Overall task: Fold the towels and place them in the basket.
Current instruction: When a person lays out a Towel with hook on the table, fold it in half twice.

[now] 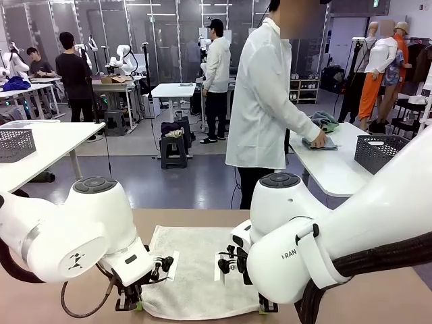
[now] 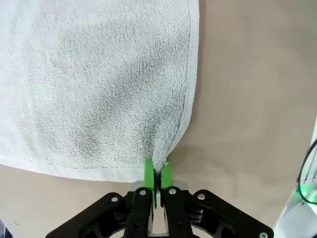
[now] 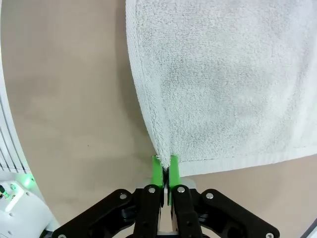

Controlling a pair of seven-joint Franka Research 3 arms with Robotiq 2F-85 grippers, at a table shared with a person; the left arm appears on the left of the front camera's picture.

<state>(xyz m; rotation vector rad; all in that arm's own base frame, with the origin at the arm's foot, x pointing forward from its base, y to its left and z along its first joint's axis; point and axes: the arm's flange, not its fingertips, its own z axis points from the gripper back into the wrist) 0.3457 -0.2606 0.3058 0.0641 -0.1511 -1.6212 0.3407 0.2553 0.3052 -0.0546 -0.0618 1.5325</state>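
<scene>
I have the towel [image 1: 199, 263] flat on the counter [image 2: 247, 99]. My left pincer [image 2: 157, 171] and right pincer [image 3: 165, 166] each clench a near corner, likely for lifting into a fold.

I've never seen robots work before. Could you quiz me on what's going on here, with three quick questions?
1. True or false: the left hand is shut on a corner of the off-white towel.
2. What does the right hand grip? A) a basket B) another corner of the same towel C) nothing
3. Fill in: most of the towel lies on the ___.
Key: 1 true; 2 B; 3 table.
</scene>
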